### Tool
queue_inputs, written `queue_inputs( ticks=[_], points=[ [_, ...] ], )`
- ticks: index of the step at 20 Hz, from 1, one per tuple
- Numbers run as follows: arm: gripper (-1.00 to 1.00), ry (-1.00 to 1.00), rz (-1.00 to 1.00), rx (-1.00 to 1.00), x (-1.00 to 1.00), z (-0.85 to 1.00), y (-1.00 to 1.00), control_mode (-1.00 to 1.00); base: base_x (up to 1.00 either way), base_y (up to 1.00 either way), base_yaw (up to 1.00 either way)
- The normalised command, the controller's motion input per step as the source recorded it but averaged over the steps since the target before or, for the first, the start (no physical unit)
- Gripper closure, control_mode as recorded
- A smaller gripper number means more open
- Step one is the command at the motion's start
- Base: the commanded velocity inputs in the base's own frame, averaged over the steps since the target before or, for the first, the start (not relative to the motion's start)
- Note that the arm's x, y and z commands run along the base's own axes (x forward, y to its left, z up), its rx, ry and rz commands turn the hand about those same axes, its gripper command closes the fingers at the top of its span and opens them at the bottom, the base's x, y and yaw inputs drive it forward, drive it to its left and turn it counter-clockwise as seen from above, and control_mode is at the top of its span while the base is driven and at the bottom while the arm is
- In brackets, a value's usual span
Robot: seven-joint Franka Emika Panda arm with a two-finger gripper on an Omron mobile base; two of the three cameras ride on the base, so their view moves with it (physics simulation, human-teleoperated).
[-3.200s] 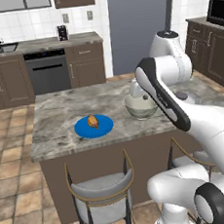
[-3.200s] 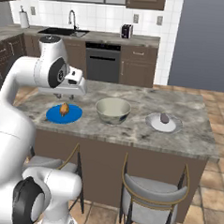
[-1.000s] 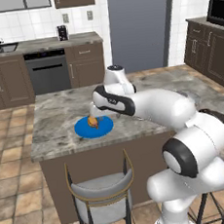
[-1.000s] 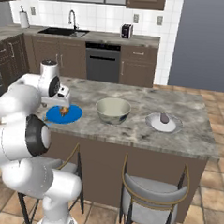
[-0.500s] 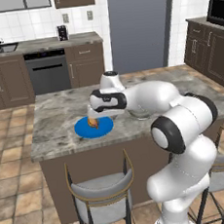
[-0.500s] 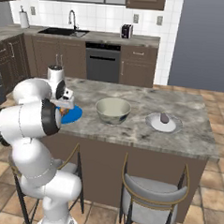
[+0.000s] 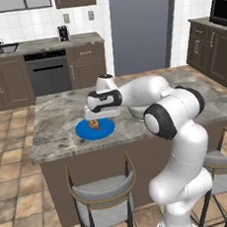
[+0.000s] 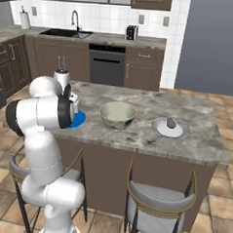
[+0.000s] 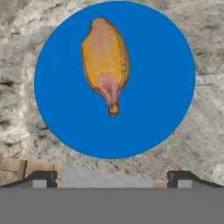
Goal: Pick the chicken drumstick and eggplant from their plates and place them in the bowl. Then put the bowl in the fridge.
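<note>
The chicken drumstick [image 9: 105,61], golden orange, lies on the blue plate [image 9: 166,87] straight below my gripper [image 9: 113,178]. The gripper is open, with one dark fingertip [image 9: 41,177] at each side and nothing between them. From the left base I see the gripper [image 7: 94,120] hovering just over the drumstick [image 7: 93,125] and the plate [image 7: 84,134]. The eggplant [image 8: 171,123] rests on a pale plate [image 8: 159,127] at the island's right. Between both plates stands the grey-green bowl [image 8: 117,114]. The slate-blue fridge [image 8: 215,46] is behind the island.
Two grey stools [image 8: 156,209] [image 7: 102,196] stand along the near side of the stone island [image 8: 199,148]. Dark brown cabinets, a dishwasher [image 7: 47,73] and a sink counter [image 8: 65,34] line the back wall. My arm [image 7: 147,89] stretches over the island and partly covers the bowl.
The arm has swung from upright down to the blue plate, and in the last second the hand dropped closer to the drumstick. The gripper stayed open.
</note>
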Motion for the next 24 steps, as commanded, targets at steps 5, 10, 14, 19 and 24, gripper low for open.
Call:
queue_inputs(
  ticks=[5, 10, 14, 19, 24],
  points=[
    [-1.00, 0.10, -0.03, -0.02, 0.31, -0.16, 0.17, -1.00, 0.00, 0.00, 0.00],
    [-1.00, 0.07, -0.03, -0.05, 0.28, -0.19, 0.14, -1.00, 0.00, 0.00, 0.00],
    [-1.00, 0.03, -0.02, -0.08, 0.38, -0.23, 0.09, -1.00, 0.00, 0.00, 0.00],
    [-1.00, 0.05, -0.02, -0.07, 0.32, -0.21, 0.04, -1.00, 0.00, 0.00, 0.00],
    [-1.00, 0.08, -0.02, -0.01, 0.25, -0.17, 0.02, -1.00, 0.00, 0.00, 0.00]
  ],
)
